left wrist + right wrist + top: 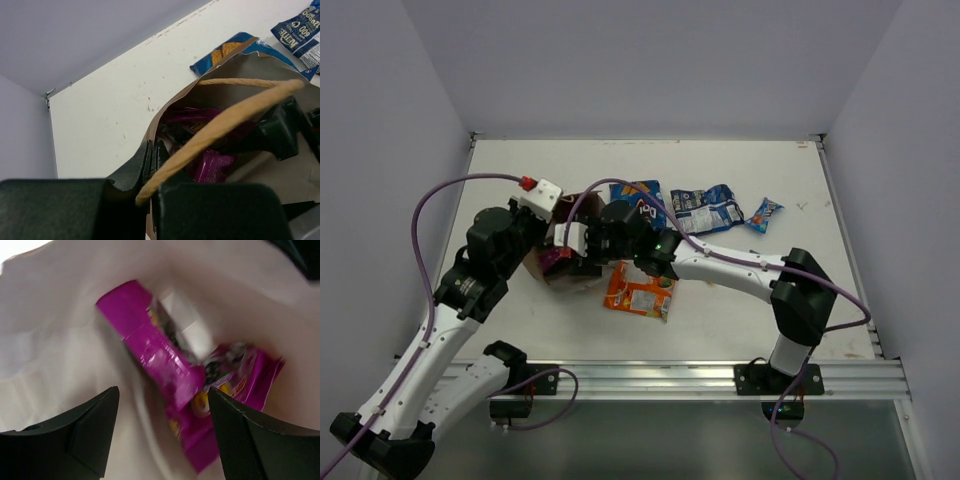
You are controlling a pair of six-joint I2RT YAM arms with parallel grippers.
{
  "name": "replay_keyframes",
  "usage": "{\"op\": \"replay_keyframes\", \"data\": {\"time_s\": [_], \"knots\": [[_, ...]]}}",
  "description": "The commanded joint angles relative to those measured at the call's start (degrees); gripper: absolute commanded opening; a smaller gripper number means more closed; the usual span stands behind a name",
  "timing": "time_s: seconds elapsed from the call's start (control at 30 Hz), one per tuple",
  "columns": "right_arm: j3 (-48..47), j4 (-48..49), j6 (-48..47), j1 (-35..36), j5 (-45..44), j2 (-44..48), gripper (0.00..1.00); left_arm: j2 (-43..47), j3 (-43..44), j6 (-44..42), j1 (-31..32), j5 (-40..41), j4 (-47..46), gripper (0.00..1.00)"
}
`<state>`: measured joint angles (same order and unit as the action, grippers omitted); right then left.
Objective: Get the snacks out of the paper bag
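The brown paper bag [558, 268] stands upright between my two grippers. My left gripper [548, 240] is shut on the bag's rim; in the left wrist view its jaws [151, 152] pinch the paper edge [175, 97], with the tan handle [225, 117] arching across the mouth. Two magenta pouches [212, 166] lie inside. My right gripper [584, 242] is inside the bag's mouth, open and empty [164, 392], just short of one magenta pouch [155, 352] and a second one [245, 375]. An orange packet [638, 292] lies on the table outside the bag.
A blue chip bag [638, 195], a blue-white packet [706, 208] and a small blue wrapper [764, 214] lie on the white table [500, 180] behind the bag. The chip bag [232, 47] and the blue-white packet [300, 30] also show in the left wrist view.
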<state>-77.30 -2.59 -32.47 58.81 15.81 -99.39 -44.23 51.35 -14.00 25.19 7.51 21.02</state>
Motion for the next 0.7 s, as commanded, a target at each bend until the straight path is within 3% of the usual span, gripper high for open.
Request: {"op": "replay_keyframes", "data": {"time_s": [0.0,0.37,0.47,0.57,0.67], "knots": [[0.8,11.1,-5.9,1.8,-3.9,-2.2,0.75,-0.4,2.8,2.5,0.1,-3.6,-3.8,0.0],[-2.8,10.1,-9.5,2.9,-3.2,-10.4,0.76,-0.1,2.6,1.7,0.1,-4.1,-3.5,0.0],[-4.1,8.8,-10.1,2.9,-2.8,-12.0,0.73,-0.5,2.6,1.8,0.1,-4.8,-3.6,0.0],[-5.0,8.0,-9.7,3.0,-1.9,-12.8,0.58,-0.5,2.8,1.7,0.1,-4.7,-3.6,0.0],[-4.4,8.4,-8.7,2.9,-1.4,-12.8,0.27,-0.2,2.4,1.5,0.1,-4.8,-3.5,0.0]]}}
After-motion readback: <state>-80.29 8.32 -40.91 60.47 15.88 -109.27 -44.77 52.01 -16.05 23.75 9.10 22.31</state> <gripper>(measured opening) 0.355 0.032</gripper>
